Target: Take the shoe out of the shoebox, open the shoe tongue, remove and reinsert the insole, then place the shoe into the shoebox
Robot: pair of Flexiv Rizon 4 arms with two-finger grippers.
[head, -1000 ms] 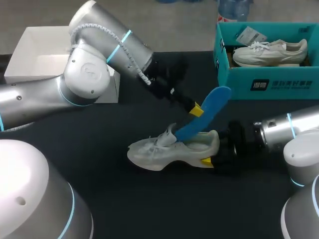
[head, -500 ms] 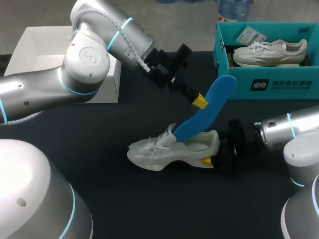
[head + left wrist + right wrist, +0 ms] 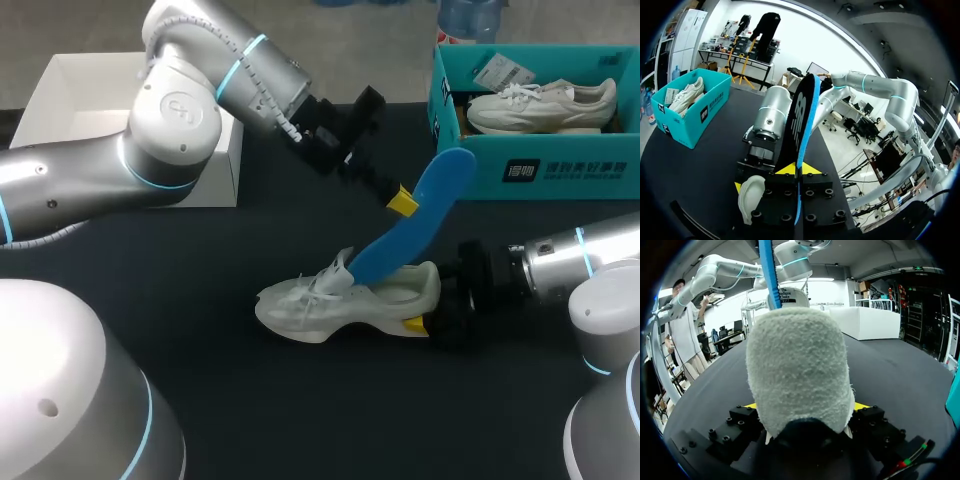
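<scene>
Left pincer (image 3: 402, 201) pinching blue insole (image 3: 415, 225) near middle of its side edge, tips pressed on both faces. Insole slants down from it, lower end inside shoe (image 3: 340, 300). Right pincer (image 3: 420, 312) clamped on shoe heel, toe pointing away. Teal shoebox (image 3: 560, 165) well apart from both.

The left gripper (image 3: 799, 169) clamps the blue-edged insole (image 3: 801, 120) edge-on between its yellow tips, the pale shoe (image 3: 751, 194) just beside it.
</scene>
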